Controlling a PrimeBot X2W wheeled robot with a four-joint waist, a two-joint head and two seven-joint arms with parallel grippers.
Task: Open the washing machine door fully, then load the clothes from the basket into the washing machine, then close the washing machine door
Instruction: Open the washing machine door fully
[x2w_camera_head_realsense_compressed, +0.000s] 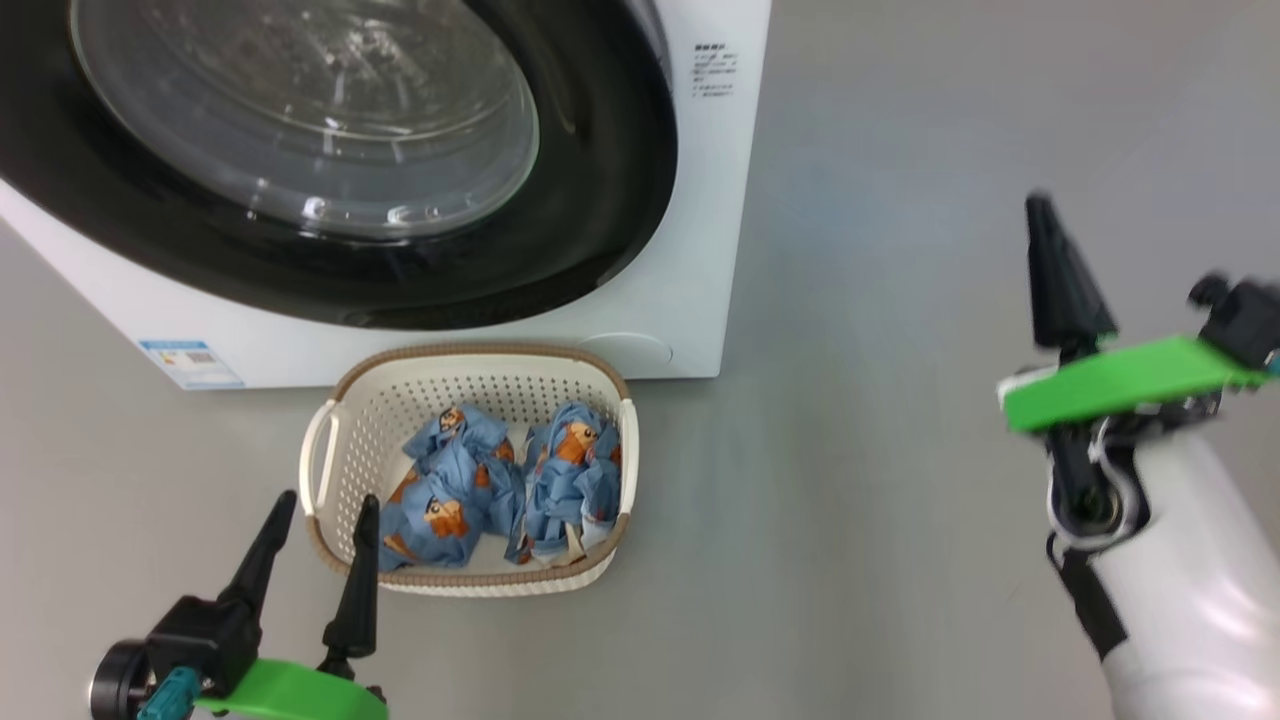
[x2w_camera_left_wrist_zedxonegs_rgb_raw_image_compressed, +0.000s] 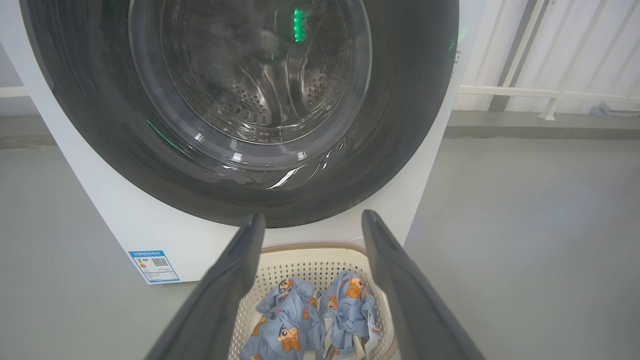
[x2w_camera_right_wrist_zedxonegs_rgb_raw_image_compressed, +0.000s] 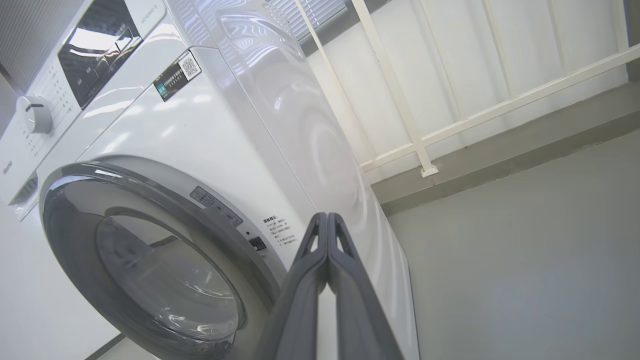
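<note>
Clothes are sitting in the basket; my empty right gripper is pinching shut, likely to hook the door, and my left gripper is gaping.

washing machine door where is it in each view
head view: washing machine door at top left, shut
left wrist view: door across the top, above the open left end effector
right wrist view: door at lower left, beside the shut right end effector
shared landmark: the washing machine's white front
</note>
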